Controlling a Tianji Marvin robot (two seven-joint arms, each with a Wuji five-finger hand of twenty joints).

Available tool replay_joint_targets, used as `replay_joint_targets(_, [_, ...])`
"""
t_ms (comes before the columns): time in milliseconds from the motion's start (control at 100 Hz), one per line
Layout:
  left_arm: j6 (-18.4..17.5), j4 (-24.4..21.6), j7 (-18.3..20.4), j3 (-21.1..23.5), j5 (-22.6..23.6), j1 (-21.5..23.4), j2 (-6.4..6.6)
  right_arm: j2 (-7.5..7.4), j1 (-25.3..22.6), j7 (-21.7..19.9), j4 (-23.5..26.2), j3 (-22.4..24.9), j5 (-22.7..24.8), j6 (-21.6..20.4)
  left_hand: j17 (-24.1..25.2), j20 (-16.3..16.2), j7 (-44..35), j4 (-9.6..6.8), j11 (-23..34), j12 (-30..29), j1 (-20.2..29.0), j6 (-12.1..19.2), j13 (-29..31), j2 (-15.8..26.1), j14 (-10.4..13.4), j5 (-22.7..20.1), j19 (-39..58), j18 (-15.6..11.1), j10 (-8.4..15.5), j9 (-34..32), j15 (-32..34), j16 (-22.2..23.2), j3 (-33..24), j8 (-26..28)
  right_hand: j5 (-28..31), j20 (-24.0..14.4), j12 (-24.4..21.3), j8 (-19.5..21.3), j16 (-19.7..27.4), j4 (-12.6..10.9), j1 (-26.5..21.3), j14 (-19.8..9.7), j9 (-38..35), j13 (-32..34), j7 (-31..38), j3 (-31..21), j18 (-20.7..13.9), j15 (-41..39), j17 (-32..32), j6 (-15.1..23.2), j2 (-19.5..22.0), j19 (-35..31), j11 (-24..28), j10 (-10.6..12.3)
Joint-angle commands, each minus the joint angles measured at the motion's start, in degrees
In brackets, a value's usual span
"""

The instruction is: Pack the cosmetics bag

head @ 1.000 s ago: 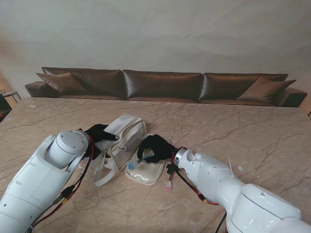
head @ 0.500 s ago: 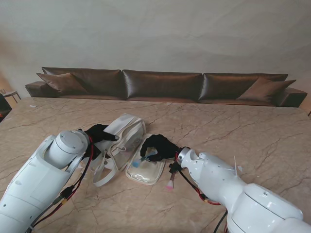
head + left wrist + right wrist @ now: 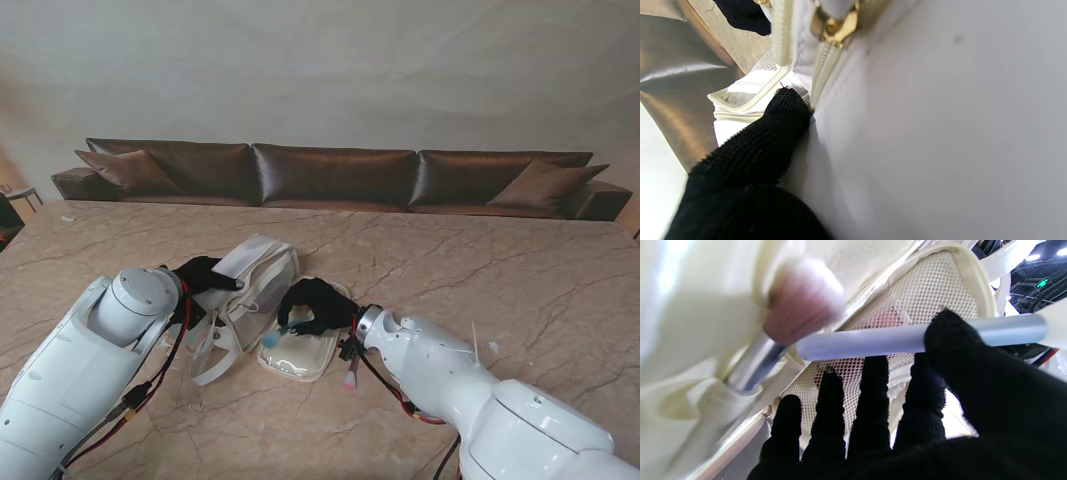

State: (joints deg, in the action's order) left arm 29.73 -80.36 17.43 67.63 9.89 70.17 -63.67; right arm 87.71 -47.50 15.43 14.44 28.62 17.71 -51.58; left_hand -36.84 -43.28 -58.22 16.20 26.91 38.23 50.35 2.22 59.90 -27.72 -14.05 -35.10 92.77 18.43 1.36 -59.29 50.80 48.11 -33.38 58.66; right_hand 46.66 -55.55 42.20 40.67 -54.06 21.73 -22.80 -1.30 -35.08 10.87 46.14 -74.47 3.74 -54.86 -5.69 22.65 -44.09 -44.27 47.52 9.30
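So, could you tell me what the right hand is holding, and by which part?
The right hand holds a makeup brush by its silver-blue handle, pinched between thumb and fingers partway along; the end with the bristles shows blue in the stand view.

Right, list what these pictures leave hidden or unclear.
- Cosmetics bag interior: stand view, too small; left wrist view, left hand blocks the opening.
- Brush held by right hand: head blurred in right wrist view.
- Pink item: below the right wrist in stand view, too small to make out.

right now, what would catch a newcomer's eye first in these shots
The two black-gloved hands meeting over the cream cosmetics bag mid-table: the left hand grips its edge, the right hand pinches a silver tube over the mesh pocket. Behind the table runs a long brown sofa.
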Motion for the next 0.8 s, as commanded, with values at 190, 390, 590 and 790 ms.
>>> replay_joint_targets(190, [-0.1,-0.9,1.4,0.7,-1.3,0.1,0.23,0.43,0.0,-1.0,0.4,0.5,-1.0,0.7,0.4,-1.0,-5.5,-1.24,-0.1,-1.2,5.0,9.2,-0.1,7.4,0.1,-3.3,-0.1,1.6,0.8,0.5,0.7,-0.1,-4.3,3.7,3.7,-0.8,0.3,4.0,0.1,-1.6,-3.6,-2.6,2.1,-1.5,7.5,-0.7,-0.9,-0.4,-0.7,9.2,5.2,0.8,1.2,0.9])
replay_joint_targets(390, [-0.1,-0.6,3.7,1.1,-2.8,-0.3,0.64,0.72,-0.1,-1.9,0.4,0.9,-1.8,0.5,0.9,-1.1,-5.5,-1.25,-0.2,-1.4,4.9,9.2,-0.5,7.5,0.0,-3.3,-0.4,1.6,0.8,0.7,0.4,-0.1,-4.4,3.7,4.0,-1.2,0.7,4.6,0.1,-1.6,-3.7,-2.6,2.1,-1.5,7.1,-0.9,-1.0,-0.5,-0.6,9.4,5.1,1.0,1.4,1.0])
replay_joint_targets(590, [0.2,-0.4,3.4,1.1,-3.5,-0.3,0.48,0.66,-0.3,-2.3,0.4,0.6,-1.7,0.3,1.3,-1.3,-5.5,-1.29,-1.3,-2.9,4.8,9.1,-0.7,7.3,-0.2,-3.3,-0.8,2.0,0.3,1.3,0.1,-0.2,-4.5,3.7,3.8,-1.4,0.9,4.8,0.0,-1.5,-3.7,-2.5,2.3,-1.5,6.7,-1.1,-0.9,-0.4,-0.6,8.8,5.2,1.1,1.3,0.9])
replay_joint_targets(790, [0.4,-0.4,3.1,1.3,-3.5,-0.2,0.38,-0.09,-0.6,-2.9,0.4,0.6,-1.6,0.7,1.3,-1.5,-5.3,-1.25,-1.7,-4.2,4.9,9.1,-0.7,7.5,-0.1,-3.2,-0.8,2.0,0.0,1.5,0.0,-0.2,-4.6,3.6,3.1,-1.6,1.1,4.8,0.0,-1.4,-3.8,-2.3,2.5,-1.6,7.3,-1.1,-0.9,-0.4,-0.6,6.1,6.0,1.2,1.4,0.7])
